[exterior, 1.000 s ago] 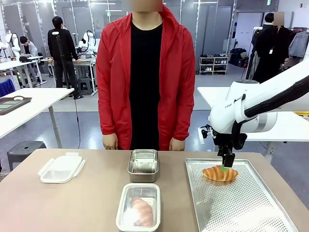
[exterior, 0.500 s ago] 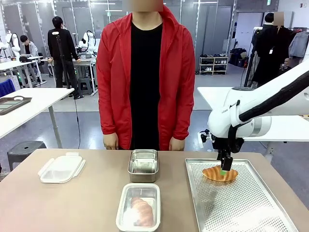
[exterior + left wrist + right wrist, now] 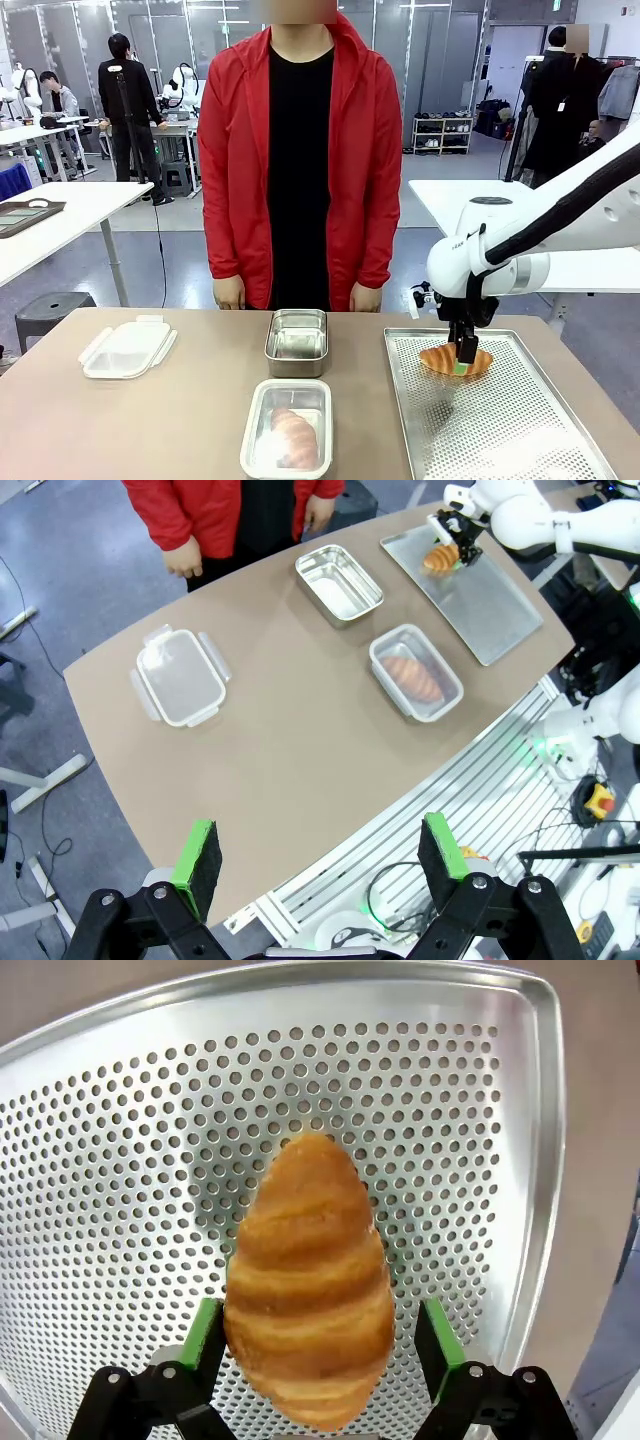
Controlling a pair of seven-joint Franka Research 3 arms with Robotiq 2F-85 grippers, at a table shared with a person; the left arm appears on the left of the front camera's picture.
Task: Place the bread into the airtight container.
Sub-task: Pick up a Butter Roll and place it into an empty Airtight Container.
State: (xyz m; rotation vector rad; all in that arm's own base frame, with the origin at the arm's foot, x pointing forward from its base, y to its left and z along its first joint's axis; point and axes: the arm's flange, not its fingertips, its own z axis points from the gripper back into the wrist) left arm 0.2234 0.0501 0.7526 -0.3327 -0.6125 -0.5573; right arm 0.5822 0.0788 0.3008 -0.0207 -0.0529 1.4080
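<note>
A golden bread [image 3: 447, 358] lies at the far end of the perforated metal tray [image 3: 500, 420]. My right gripper [image 3: 460, 366] has come down over it. In the right wrist view the bread [image 3: 310, 1260] lies between the green pads [image 3: 207, 1332], and the right gripper [image 3: 320, 1326] stands open around it with a small gap on one side. The clear airtight container [image 3: 254, 440] sits front centre, holding another bread [image 3: 292, 437]. High above the table's near edge, my left gripper [image 3: 320, 852] hangs open with nothing between its fingers.
A steel box [image 3: 297, 342] stands behind the container. The clear lid [image 3: 127, 348] lies at the left of the table. A person in a red jacket [image 3: 300, 160] stands at the far edge, hands [image 3: 228, 292] hanging at the sides.
My right gripper has dropped lower and shifted slightly left, so its fingers now straddle the bread on the tray. Nothing else moved.
</note>
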